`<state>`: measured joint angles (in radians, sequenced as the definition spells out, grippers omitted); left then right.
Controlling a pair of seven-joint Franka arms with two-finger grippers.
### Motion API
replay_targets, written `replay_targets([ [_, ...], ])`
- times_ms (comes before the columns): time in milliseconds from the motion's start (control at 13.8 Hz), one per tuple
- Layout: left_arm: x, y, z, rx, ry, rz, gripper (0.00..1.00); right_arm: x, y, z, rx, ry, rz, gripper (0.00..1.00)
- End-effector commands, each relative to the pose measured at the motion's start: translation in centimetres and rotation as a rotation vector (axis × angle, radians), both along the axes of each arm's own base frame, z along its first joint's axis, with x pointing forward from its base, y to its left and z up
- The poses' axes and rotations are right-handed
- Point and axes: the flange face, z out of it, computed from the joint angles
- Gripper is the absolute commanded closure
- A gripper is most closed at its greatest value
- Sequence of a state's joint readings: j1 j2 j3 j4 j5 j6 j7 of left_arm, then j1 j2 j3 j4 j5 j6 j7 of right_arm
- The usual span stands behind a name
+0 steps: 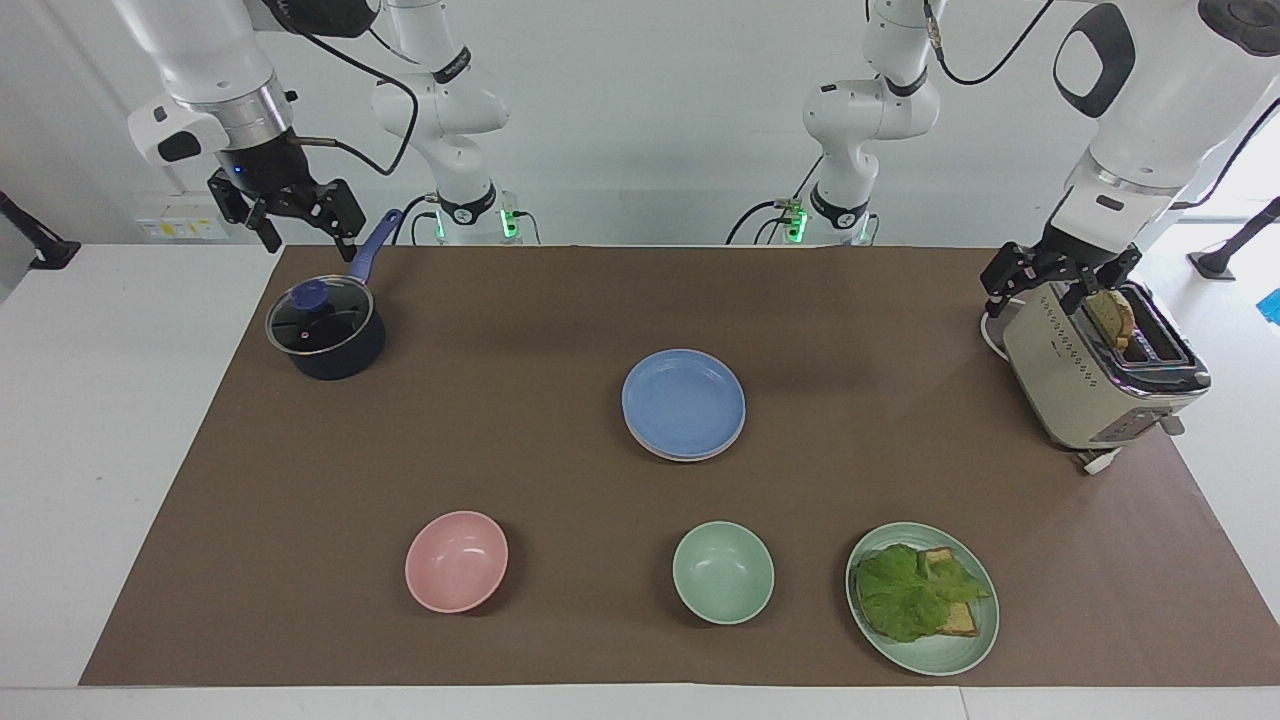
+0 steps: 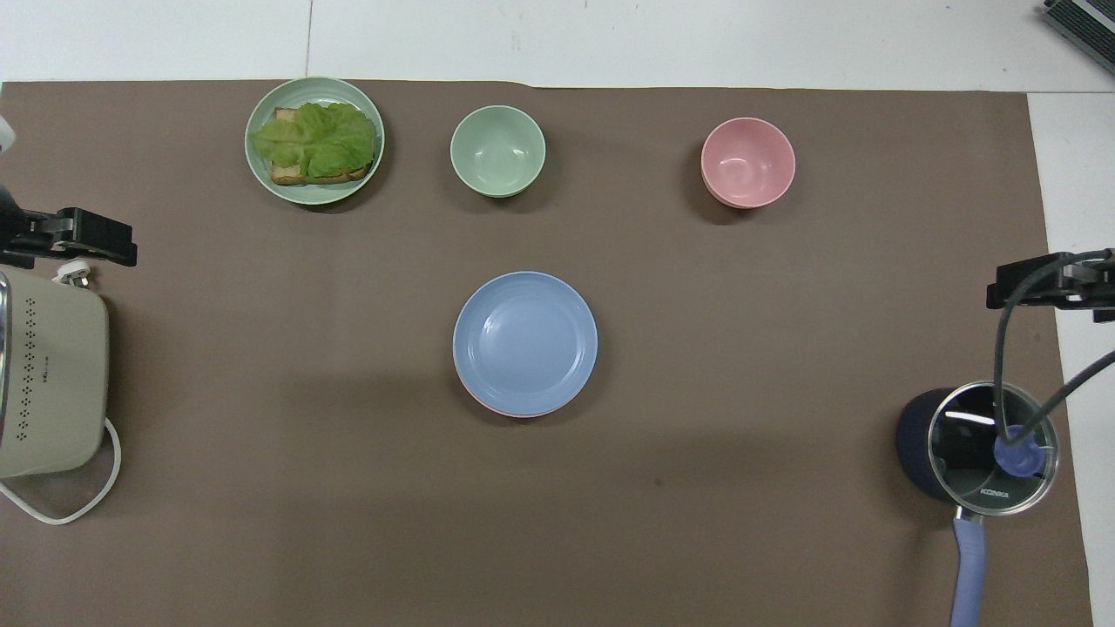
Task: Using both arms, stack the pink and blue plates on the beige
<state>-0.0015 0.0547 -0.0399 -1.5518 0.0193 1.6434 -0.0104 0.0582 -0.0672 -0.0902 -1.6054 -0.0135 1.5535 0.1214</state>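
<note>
The blue plate point(image 1: 684, 402) tops the stack at mid-table, a pink plate's rim point(image 2: 488, 406) peeping beneath; stiff, light, slick, likely best pinched at the rim. Left gripper point(image 1: 1058, 277) over the toaster point(image 1: 1095, 378) and right gripper point(image 1: 290, 217) above the saucepan point(image 1: 325, 328) corner both hang with fingers apart, empty

Under the blue plate point(image 2: 525, 340), only a thin pink rim point(image 2: 484, 405) showing on the side nearer the robots; any beige plate beneath fully covered and not to be told. Beside that stack toward the left arm's end, toaster point(image 2: 48, 374) cut off by the overhead view's edge, left gripper point(image 2: 83, 244) only partly in view there. Toward the right arm's end, right gripper point(image 2: 1037, 286) likewise cropped, pot handle point(image 2: 967, 570) running off the bottom edge.
</note>
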Motion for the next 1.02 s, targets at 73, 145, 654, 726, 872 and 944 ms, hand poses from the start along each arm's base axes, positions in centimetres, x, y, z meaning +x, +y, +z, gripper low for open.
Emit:
replay_targets([
  [73,-0.4,0.3,0.3,0.016,0.007,0.003,0.0,-1.1,0.1,1.0,0.028,0.034,0.037,0.0],
  [145,-0.4,0.3,0.3,0.016,0.007,0.003,0.0,-1.2,-0.3,1.6,0.01,0.043,0.041,0.0],
  [654,-0.4,0.3,0.3,0.016,0.007,0.003,0.0,-1.3,-0.4,2.1,0.006,0.029,0.058,0.0],
  [726,-0.4,0.3,0.3,0.016,0.007,0.003,0.0,-1.3,-0.4,2.1,0.006,0.031,0.058,0.0],
  [872,-0.4,0.3,0.3,0.016,0.007,0.003,0.0,-1.4,-0.5,2.1,0.005,0.037,0.056,0.0],
  [944,-0.4,0.3,0.3,0.016,0.007,0.003,0.0,-1.5,-0.5,2.1,-0.005,0.042,0.059,0.0],
])
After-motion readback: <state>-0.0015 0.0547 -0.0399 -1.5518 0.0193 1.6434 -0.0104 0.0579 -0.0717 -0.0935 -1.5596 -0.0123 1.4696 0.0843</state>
